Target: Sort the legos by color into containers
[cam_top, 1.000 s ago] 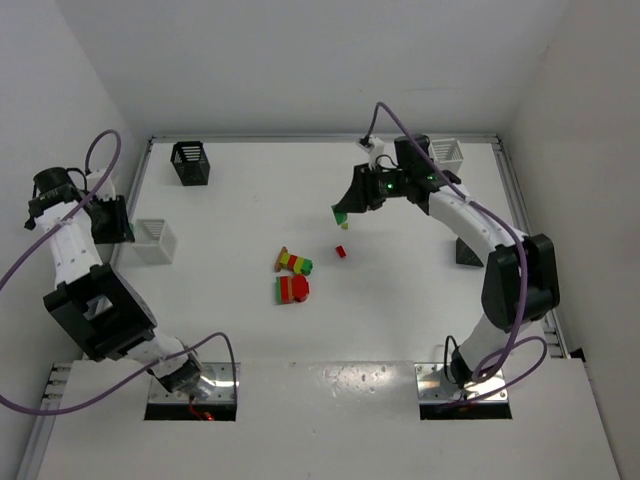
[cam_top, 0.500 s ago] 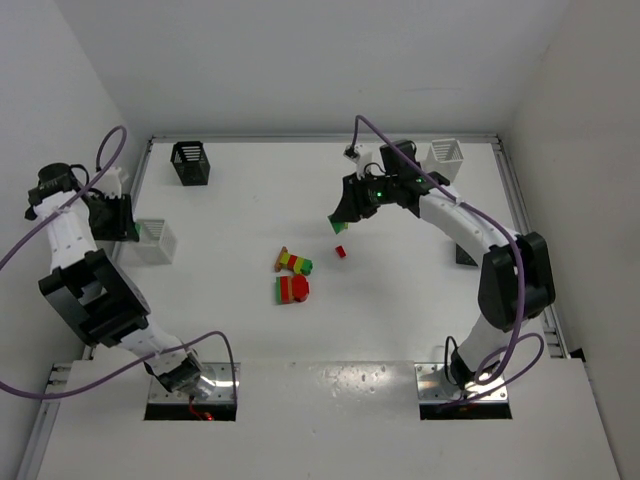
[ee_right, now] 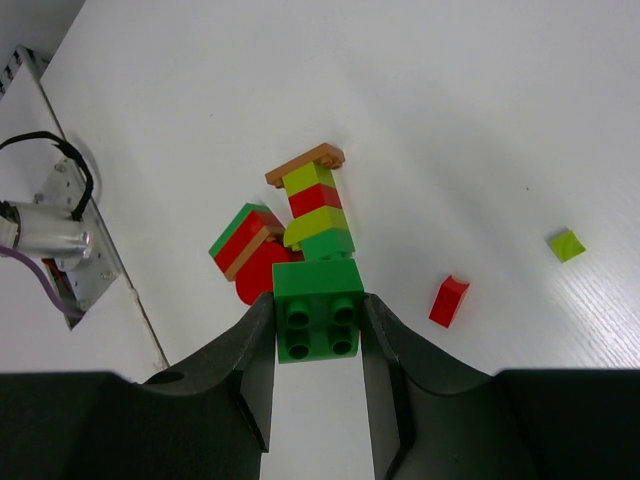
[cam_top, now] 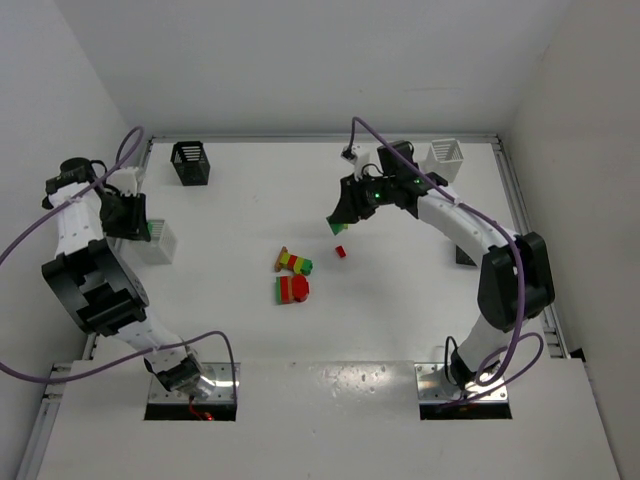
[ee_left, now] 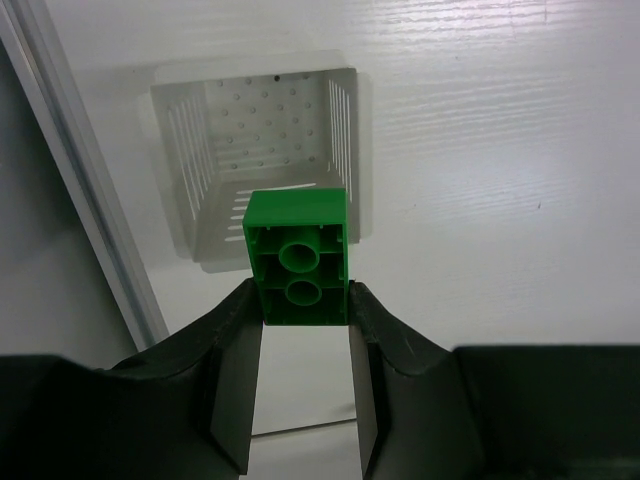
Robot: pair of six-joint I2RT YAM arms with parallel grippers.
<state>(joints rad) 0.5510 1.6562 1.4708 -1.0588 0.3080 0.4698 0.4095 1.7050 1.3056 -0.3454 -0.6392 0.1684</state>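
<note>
Green brick (ee_left: 297, 250) clamped in left pincer (ee_left: 303, 305) hangs over the opening of the white basket (ee_left: 190, 170), ready for release; right pincer (ee_right: 317, 312) grips a second green brick (ee_right: 318, 285) above the stacks (ee_right: 312, 205) on the tabletop (ee_right: 450, 120).

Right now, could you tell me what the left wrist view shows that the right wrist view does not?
Only the left wrist view shows a white basket, below the left gripper, which holds one green brick. Only the right wrist view shows the right gripper holding another green brick, with two multicolour stacks, a small red piece and a yellow-green piece lying beyond. Both show a green brick gripped over the white table.
</note>
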